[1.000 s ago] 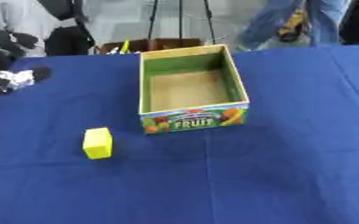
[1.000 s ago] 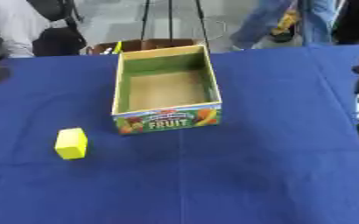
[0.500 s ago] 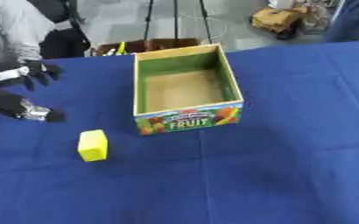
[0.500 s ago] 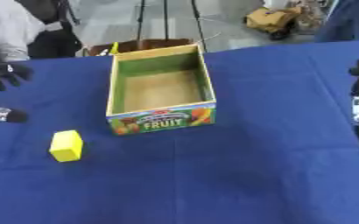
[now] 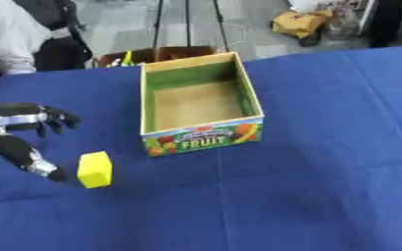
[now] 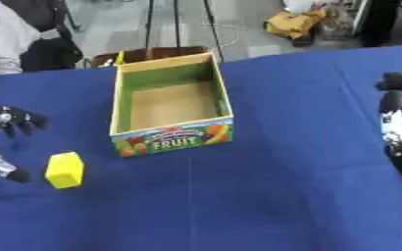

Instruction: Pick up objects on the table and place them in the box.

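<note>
Yellow block (image 5: 94, 169) lying on counter (image 5: 324, 186); left robot hand (image 5: 20, 139) spreading beside it, grasping nothing, approaching; box (image 5: 200, 110) waiting empty.

The box (image 5: 201, 105) stands on the tabletop (image 5: 324, 171), a little left of centre and toward the far side, its open top facing up. The block (image 5: 94, 169) lies on the tabletop to the near left of the box, apart from it. The left hand (image 5: 20, 137) is at the left edge, just left of the block, with its thumb reaching near the block's left side. The right hand (image 6: 399, 127) shows at the right edge, well apart from the box.
</note>
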`<control>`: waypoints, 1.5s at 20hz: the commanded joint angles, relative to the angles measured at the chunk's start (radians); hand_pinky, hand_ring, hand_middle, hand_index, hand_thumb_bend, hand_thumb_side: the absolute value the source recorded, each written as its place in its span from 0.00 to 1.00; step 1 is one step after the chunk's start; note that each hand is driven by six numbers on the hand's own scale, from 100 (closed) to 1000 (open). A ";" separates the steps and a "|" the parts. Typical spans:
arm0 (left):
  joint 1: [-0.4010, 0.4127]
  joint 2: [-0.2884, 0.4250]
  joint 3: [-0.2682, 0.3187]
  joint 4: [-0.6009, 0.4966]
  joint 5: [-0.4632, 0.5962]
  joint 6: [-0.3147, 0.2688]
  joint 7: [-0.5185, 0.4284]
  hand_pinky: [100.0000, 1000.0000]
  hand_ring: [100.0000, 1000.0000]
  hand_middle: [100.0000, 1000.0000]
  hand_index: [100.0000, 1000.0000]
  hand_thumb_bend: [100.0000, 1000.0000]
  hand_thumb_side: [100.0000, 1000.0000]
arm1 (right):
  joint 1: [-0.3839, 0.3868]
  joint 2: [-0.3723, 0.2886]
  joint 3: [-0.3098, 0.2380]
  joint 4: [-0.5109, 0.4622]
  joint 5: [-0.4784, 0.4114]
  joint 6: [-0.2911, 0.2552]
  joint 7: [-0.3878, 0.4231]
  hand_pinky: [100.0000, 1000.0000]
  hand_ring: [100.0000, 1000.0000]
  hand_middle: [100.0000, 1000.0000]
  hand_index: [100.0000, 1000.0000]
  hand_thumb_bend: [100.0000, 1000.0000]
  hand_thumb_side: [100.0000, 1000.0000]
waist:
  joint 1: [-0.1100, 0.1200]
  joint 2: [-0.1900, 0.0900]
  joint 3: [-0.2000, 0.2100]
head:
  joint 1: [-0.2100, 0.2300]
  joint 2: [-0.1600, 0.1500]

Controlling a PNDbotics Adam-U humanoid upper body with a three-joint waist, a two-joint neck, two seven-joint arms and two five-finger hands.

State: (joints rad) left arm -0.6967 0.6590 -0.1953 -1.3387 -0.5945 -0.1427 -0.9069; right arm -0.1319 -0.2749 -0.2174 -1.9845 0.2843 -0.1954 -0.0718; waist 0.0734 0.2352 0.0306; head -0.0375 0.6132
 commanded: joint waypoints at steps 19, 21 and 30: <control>-0.065 -0.089 0.002 0.166 -0.181 0.000 0.000 0.69 0.78 0.82 0.98 0.82 0.55 | -0.014 -0.009 0.001 -0.015 0.010 -0.007 0.019 0.80 0.92 0.64 0.79 0.00 0.74 | -0.001 0.004 -0.019 | 0.026 -0.001; -0.068 -0.096 0.007 0.173 -0.189 0.005 0.000 0.69 0.78 0.82 0.97 0.80 0.56 | -0.015 -0.008 0.002 -0.015 0.010 -0.007 0.021 0.80 0.92 0.64 0.79 0.00 0.74 | -0.001 0.006 -0.020 | 0.027 -0.001; -0.071 -0.105 0.008 0.176 -0.271 0.009 0.040 0.62 0.72 0.74 0.90 0.74 0.58 | -0.016 -0.004 0.002 -0.015 0.014 -0.008 0.027 0.80 0.92 0.64 0.79 0.00 0.74 | 0.000 0.013 -0.025 | 0.029 0.001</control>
State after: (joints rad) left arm -0.7586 0.5363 -0.1923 -1.1654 -0.8467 -0.1354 -0.8756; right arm -0.1404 -0.2730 -0.2150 -1.9845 0.2897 -0.2007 -0.0497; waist 0.0774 0.2592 0.0061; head -0.0108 0.6141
